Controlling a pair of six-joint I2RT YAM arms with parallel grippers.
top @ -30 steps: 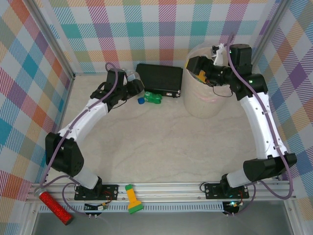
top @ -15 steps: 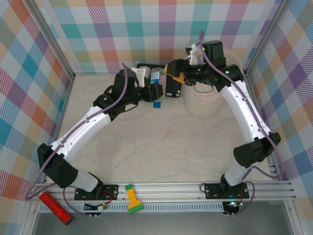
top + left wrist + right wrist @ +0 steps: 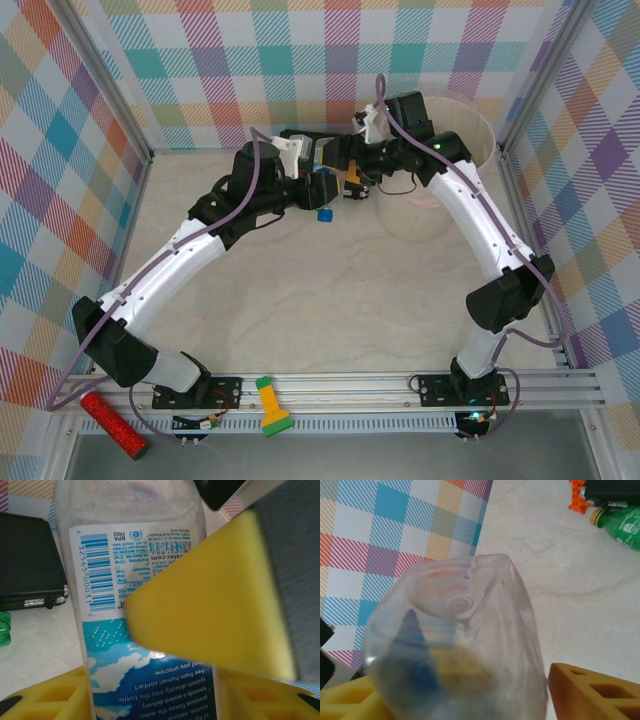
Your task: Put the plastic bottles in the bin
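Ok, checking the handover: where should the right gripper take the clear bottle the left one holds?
The bare base end of the clear bottle, from the bin's side, jaws across its width: the left gripper clamps the labelled half toward the cap.

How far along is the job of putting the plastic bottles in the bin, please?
Done: what the large round pale beige bin already holds I cannot tell. In hand: the left gripper holds a clear blue-labelled plastic bottle above the table, with the right gripper straddling its base. Left: that bottle is not binned, and a green plastic bottle lies on the table.
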